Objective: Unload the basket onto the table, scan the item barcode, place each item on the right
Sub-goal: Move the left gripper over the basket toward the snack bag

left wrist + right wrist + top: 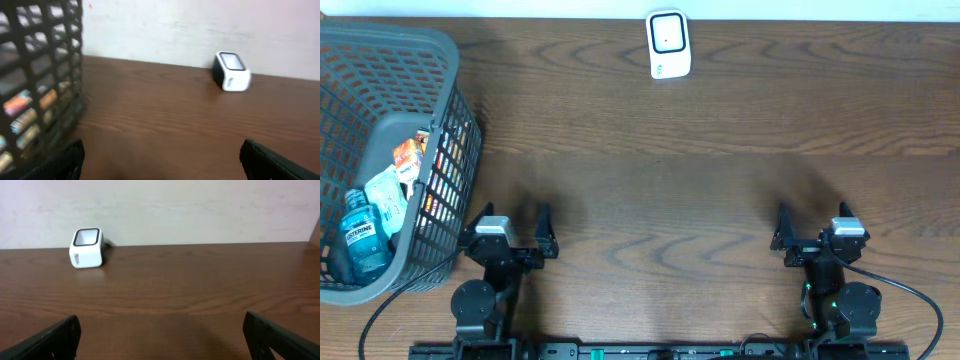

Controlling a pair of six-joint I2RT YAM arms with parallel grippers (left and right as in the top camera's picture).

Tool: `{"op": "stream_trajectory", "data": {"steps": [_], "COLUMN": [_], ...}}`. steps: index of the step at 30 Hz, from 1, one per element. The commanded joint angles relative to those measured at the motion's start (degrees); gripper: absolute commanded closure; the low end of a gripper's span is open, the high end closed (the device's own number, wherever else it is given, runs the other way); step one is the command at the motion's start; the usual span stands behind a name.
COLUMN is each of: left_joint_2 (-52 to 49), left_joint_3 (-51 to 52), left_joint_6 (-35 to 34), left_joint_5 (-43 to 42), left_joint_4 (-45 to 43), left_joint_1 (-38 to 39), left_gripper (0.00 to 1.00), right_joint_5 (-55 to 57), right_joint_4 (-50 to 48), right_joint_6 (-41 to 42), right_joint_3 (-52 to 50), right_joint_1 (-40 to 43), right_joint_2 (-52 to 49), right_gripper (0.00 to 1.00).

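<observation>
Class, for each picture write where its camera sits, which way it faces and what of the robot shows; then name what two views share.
Overhead: above the brown wooden table, looking straight down; both arms, left gripper and right gripper open.
Left wrist: on the left arm, facing the far wall past the grey plastic mesh basket; own fingers at bottom corners.
Right wrist: on the right arm, facing the far wall; own fingers likewise.
Shared: both wrist views show the white box-shaped scanner.
</observation>
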State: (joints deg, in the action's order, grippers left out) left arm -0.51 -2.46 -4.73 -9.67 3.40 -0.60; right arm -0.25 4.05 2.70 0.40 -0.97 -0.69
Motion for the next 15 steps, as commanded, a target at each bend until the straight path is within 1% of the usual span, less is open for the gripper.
{"op": "stream_trajectory", "data": {"steps": [1, 4, 11, 15], "left_joint_2": [-1.64, -4.63, -16.76, -24.44], "left_joint_3": [-4.04, -8.35, -22.58, -31.76], "left_joint_6": [-4.59, -4.59, -4.55, -3.21], "left_joint_5": [-4.13, -4.74, -4.74, -4.74], "left_joint_4": [1.09, 2.97, 10.97, 17.99], "left_joint_1": [-0.2, -0.2, -0.2, -0.2], "left_gripper": [0.01, 0.01, 0.01, 0.01], "right_joint_5": [0.31, 0.31, 0.31, 0.31], "right_joint_4": [0.22, 0.22, 0.22, 0.22], "right_joint_6": [-0.63, -0.66, -0.66, -0.63], "right_joint_3": [-0.09, -0.09, -0.09, -0.09], "right_joint_1": [0.57, 0.57, 0.57, 0.57], "right_joint_2": [0.37, 0.37, 0.37, 0.37], "right_gripper": [0.01, 0.01, 0.01, 0.01]}}
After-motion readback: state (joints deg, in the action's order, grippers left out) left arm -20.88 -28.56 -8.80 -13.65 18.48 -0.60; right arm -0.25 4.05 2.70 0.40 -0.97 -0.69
